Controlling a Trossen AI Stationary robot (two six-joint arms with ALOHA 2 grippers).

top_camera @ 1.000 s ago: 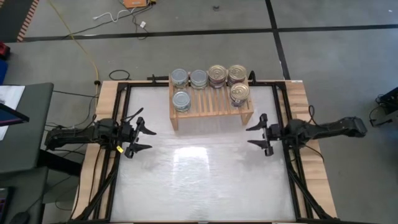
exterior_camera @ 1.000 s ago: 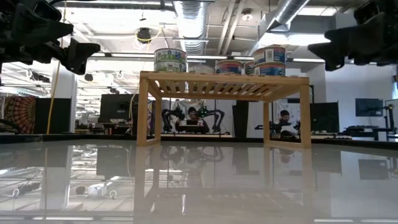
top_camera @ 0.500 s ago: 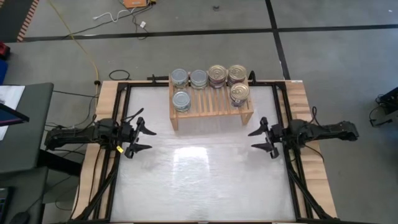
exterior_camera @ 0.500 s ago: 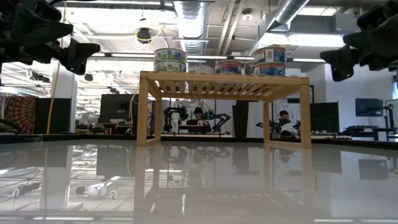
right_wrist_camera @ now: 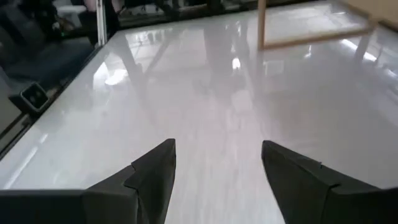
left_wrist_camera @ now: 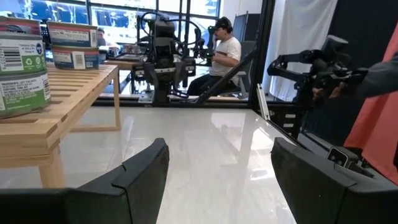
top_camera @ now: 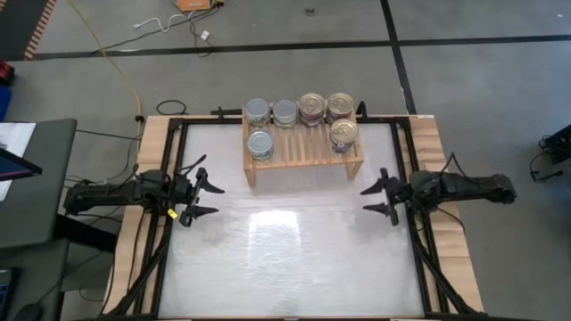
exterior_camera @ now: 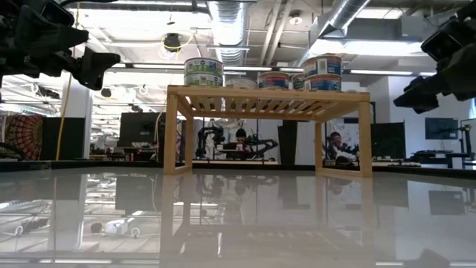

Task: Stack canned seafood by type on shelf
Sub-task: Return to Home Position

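Ahead of the right claw (top_camera: pixel 368 201), drawn back and wide open like the waiting left claw (top_camera: pixel 214 200), cans (top_camera: pixel 260 144) sit stacked on the shelf (top_camera: pixel 308 150), sorting apparently finished.

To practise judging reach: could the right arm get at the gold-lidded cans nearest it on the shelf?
Probably yes: the right arm hovers with open jaws beside the shelf, nothing standing between them and those cans.

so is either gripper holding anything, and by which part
Nothing is held: left gripper and right gripper are open and empty; cans sit on the shelf.
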